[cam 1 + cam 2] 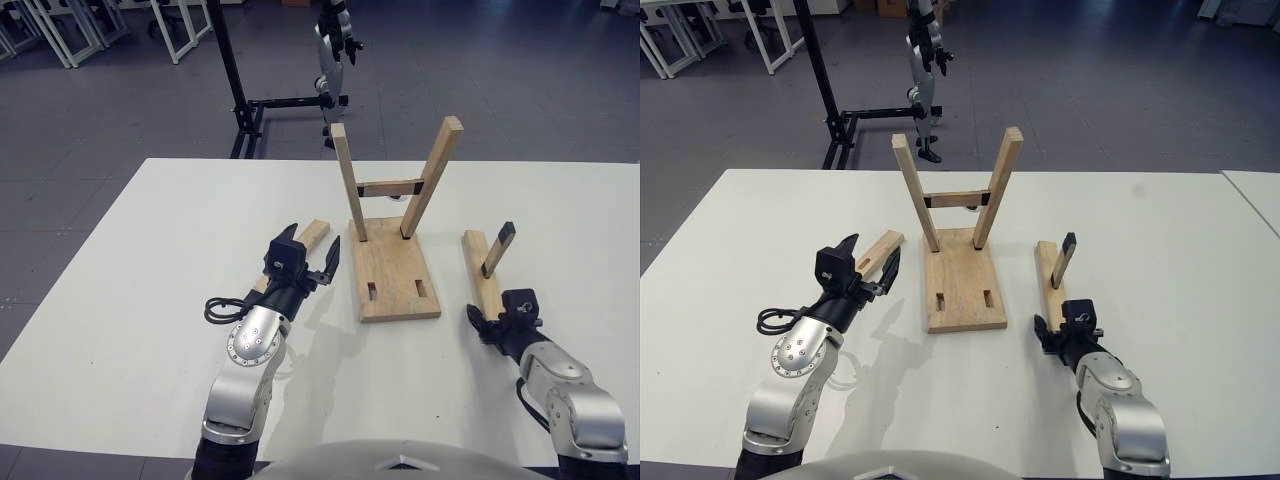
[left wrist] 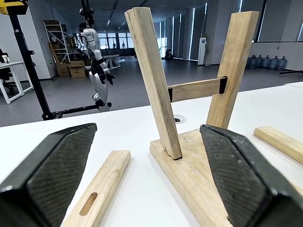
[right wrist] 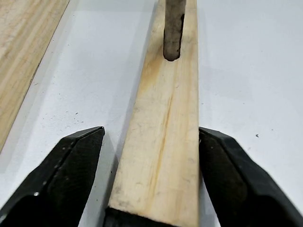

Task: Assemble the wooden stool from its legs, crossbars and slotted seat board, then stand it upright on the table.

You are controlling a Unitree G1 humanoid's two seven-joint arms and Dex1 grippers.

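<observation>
Left tool (image 1: 312, 243) wide open, empty, over slotted loose leg (image 2: 99, 189), right tool (image 3: 151, 131) open, flanking end of second leg (image 1: 482, 265), seat board (image 1: 395, 270) holding two standing legs (image 1: 350, 185), all on counter (image 1: 150, 260).

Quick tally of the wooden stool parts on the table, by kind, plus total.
Legs: 4, namely left upright leg, right upright leg, left loose leg, right loose leg
Crossbars: 2, namely fitted crossbar, stub crossbar in the right loose leg
Seat board: 1
Total: 7
</observation>
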